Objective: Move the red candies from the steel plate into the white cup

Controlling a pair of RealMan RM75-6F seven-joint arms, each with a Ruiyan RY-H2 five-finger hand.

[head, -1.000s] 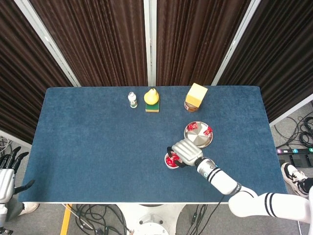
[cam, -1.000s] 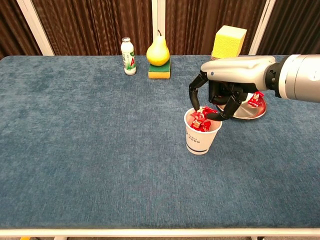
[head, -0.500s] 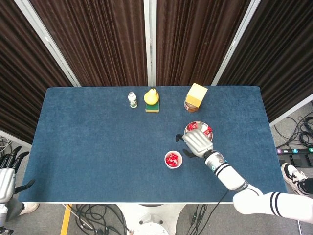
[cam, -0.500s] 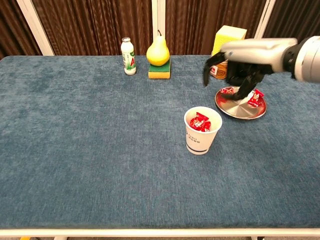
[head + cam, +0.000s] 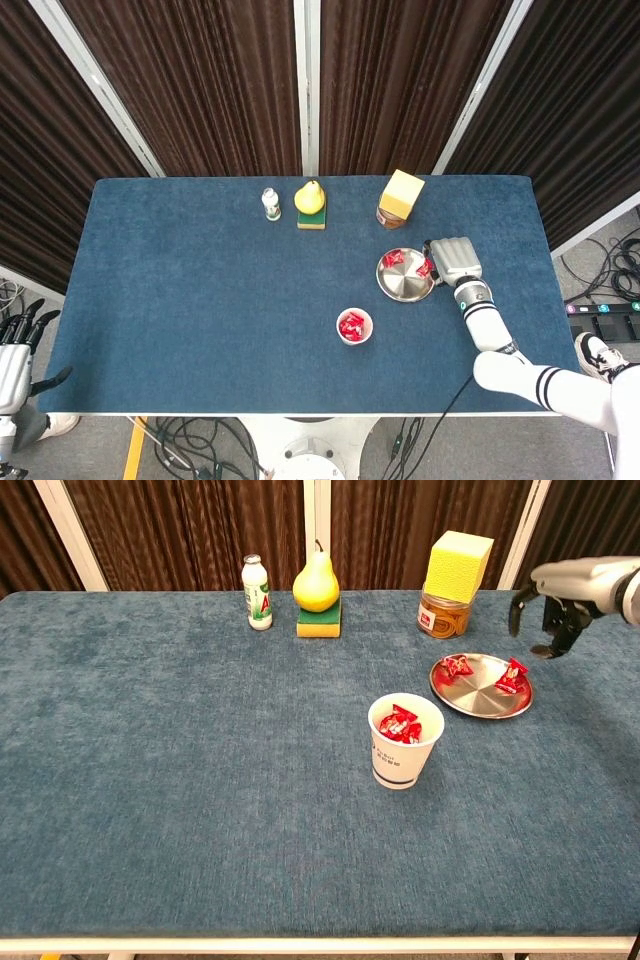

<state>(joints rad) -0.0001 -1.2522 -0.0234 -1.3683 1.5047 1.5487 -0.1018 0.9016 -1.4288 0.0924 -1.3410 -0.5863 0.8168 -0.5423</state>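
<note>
The right hand [image 5: 548, 615] is hanging above the table [image 5: 180, 780] at the far right, palm down, fingers curled downward and parted, holding nothing; in the head view the same hand [image 5: 452, 259] is showing only its silver back, so the spread of the fingers cannot be judged from there. Just beside the hand, toward the table's middle, the steel plate [image 5: 470, 700] is lying flat; red candies [image 5: 459, 666] are sitting on the plate's far rim, one at the side away from the hand and one at the near side, with perhaps a further piece tucked among them, though the wrappers are too small to separate with confidence; the hand is touching neither plate nor candy. Beyond the plate from the hand, nearer the front edge, the white cup [image 5: 402, 755] is standing upright with red candies inside it. Behind the plate, a yellow sponge [image 5: 459, 563] is resting on an amber jar [image 5: 444, 616]. Further along the back of the table, a pear [image 5: 316, 582] is sitting on a green-and-yellow sponge [image 5: 318, 623], and a small white bottle [image 5: 257, 593] is standing just past it. Well apart from all this, the left hand [image 5: 14, 352] is hanging off the table's front left corner, fingers apart and holding nothing.
</note>
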